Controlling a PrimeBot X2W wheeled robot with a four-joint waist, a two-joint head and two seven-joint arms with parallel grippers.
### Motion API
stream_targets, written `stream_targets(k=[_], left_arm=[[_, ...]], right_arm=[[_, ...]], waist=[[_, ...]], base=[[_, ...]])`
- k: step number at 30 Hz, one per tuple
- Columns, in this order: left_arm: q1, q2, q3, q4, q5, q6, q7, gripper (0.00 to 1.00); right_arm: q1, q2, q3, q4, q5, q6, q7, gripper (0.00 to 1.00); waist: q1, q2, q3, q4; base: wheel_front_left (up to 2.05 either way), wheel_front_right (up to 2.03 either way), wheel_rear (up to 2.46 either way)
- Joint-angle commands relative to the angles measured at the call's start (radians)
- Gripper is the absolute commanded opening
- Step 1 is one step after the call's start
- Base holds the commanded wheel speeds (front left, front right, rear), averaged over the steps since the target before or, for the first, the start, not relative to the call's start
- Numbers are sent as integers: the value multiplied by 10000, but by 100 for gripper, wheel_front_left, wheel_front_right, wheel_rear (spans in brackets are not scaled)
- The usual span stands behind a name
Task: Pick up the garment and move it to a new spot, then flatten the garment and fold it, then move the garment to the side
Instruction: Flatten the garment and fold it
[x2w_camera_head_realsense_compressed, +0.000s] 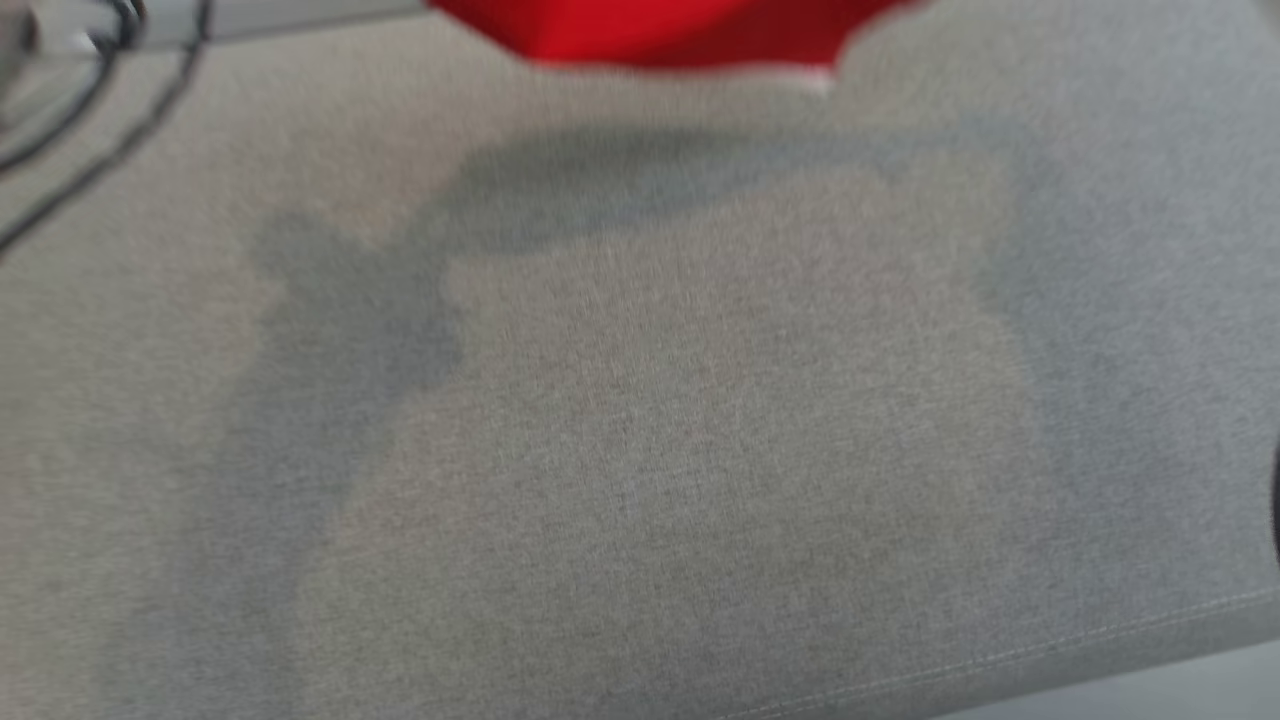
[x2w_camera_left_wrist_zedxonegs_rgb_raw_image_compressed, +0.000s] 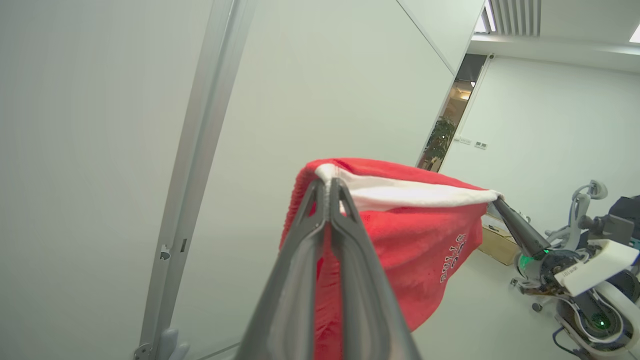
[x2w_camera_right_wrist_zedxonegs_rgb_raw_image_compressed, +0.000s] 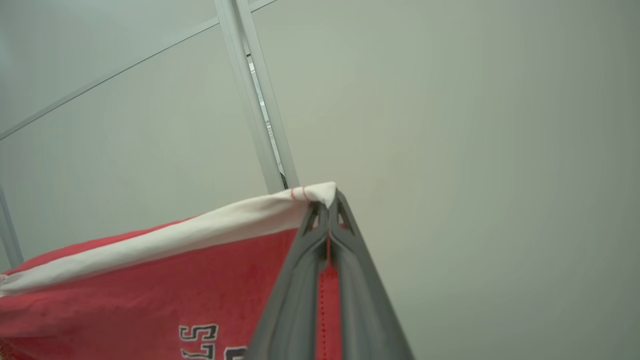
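The garment (x2w_camera_left_wrist_zedxonegs_rgb_raw_image_compressed: 410, 235) is red with a white band along its top edge and dark lettering. It hangs in the air, stretched between both grippers. My left gripper (x2w_camera_left_wrist_zedxonegs_rgb_raw_image_compressed: 328, 186) is shut on one corner of the white band. My right gripper (x2w_camera_right_wrist_zedxonegs_rgb_raw_image_compressed: 330, 200) is shut on the other corner, and from the left wrist its dark fingers (x2w_camera_left_wrist_zedxonegs_rgb_raw_image_compressed: 517, 230) show pinching the far end. In the head view the garment's lower red edge (x2w_camera_head_realsense_compressed: 660, 35) hangs at the top, above the grey fabric surface (x2w_camera_head_realsense_compressed: 640, 450), which carries its shadow.
Black cables (x2w_camera_head_realsense_compressed: 100, 90) lie at the surface's far left corner. Pale wall panels with a metal post (x2w_camera_left_wrist_zedxonegs_rgb_raw_image_compressed: 195, 165) stand behind the garment. The surface's front edge (x2w_camera_head_realsense_compressed: 1100, 650) runs along the lower right. A cardboard box (x2w_camera_left_wrist_zedxonegs_rgb_raw_image_compressed: 497, 245) sits on the floor beyond.
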Motion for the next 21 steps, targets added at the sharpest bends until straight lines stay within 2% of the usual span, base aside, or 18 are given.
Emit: stream_targets(k=[1,5,9,11,15,21], left_arm=[[-175,-12,50,150,113,-26,-198,0],[-1552,-80,14,429,877,-27,-1497,0],[-1661,165,-476,-97,957,-28,-2465,0],[-1213,372,-750,-485,703,-28,-2856,0],[-111,827,-1160,-1482,267,-29,-3353,0],[2381,1378,-1543,-3292,286,-29,-3486,0]], right_arm=[[-160,176,30,147,-92,-3,-194,0],[-1371,572,159,528,-490,-3,-1464,0],[-1340,621,478,336,-660,-3,-1854,0],[-993,503,628,125,-664,-3,-1919,0],[59,310,311,-593,-669,-3,-1917,0],[2351,-393,93,-1959,-778,-3,-1919,0]], waist=[[0,0,2943,-448],[0,0,4180,-633],[0,0,4977,-516],[0,0,5138,-403],[0,0,5127,-107],[0,0,4292,342]], base=[[0,0,0],[0,0,0],[0,0,0],[0,0,0],[0,0,0],[0,0,0]])
